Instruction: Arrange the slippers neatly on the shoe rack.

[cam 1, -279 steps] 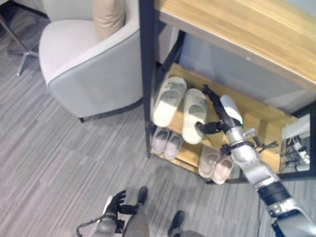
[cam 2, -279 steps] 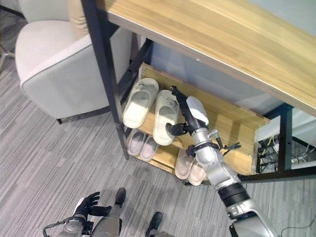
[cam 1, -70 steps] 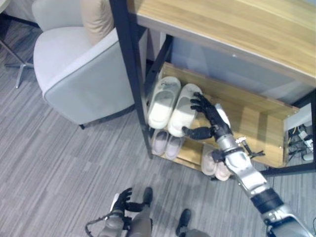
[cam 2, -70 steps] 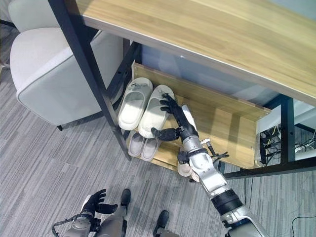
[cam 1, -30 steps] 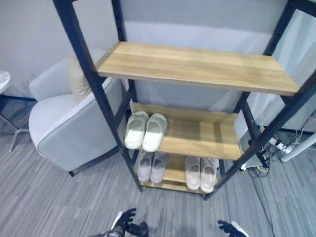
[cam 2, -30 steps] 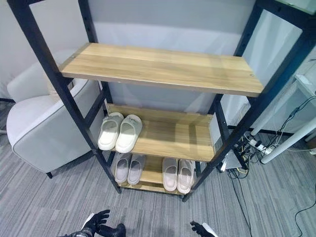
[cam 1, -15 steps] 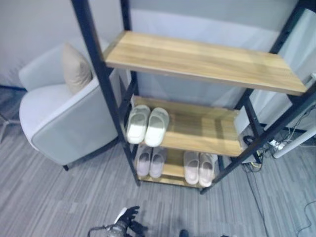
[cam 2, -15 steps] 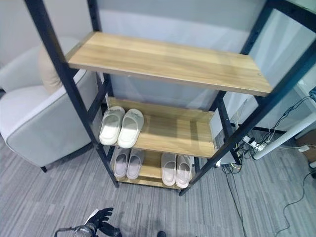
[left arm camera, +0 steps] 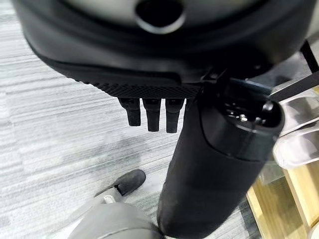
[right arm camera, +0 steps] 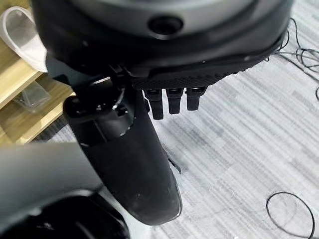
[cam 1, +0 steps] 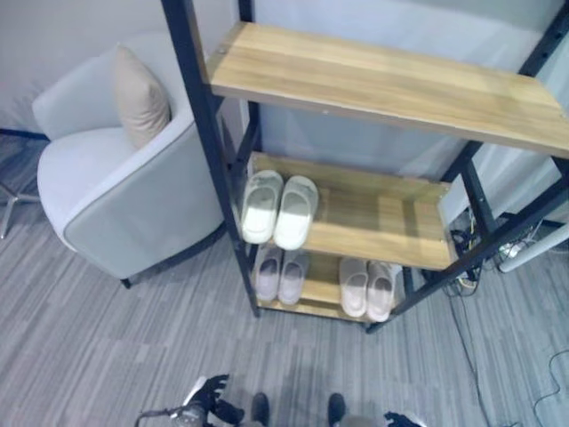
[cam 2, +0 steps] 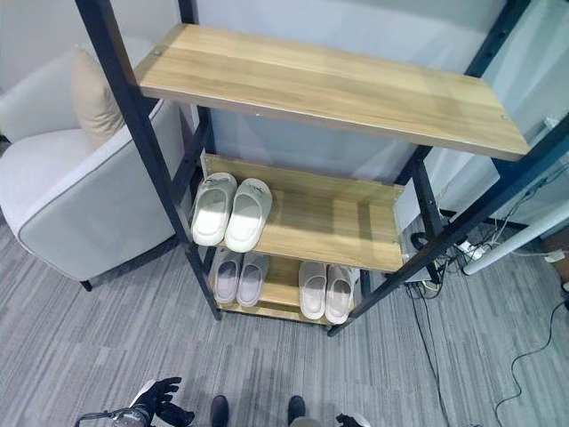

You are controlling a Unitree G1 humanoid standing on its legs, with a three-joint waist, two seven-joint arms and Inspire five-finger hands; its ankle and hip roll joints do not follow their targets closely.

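Note:
A white pair of slippers (cam 1: 278, 206) lies side by side at the left end of the rack's middle shelf (cam 1: 382, 231). On the bottom shelf rest two pale pink pairs, one at the left (cam 1: 279, 275) and one at the right (cam 1: 368, 288). The rack's top shelf (cam 2: 338, 84) is bare wood. My left hand (cam 1: 212, 398) hangs low over the floor in front of the rack, fingers straight, holding nothing. Its wrist view shows the fingers (left arm camera: 149, 112) pointing at the carpet. My right hand (cam 2: 348, 420) also hangs low, open and empty, with fingers (right arm camera: 172, 102) over the carpet.
A grey armchair (cam 1: 116, 196) with a beige cushion (cam 1: 140, 93) stands close to the rack's left post (cam 1: 209, 133). Cables and a power strip (cam 2: 462, 253) lie on the floor to the rack's right. Grey carpet (cam 1: 107, 347) spreads in front.
My right hand has left the white slippers on the middle shelf and dropped to the view's lower edge. The camera has pulled back and shifted, taking in the whole rack.

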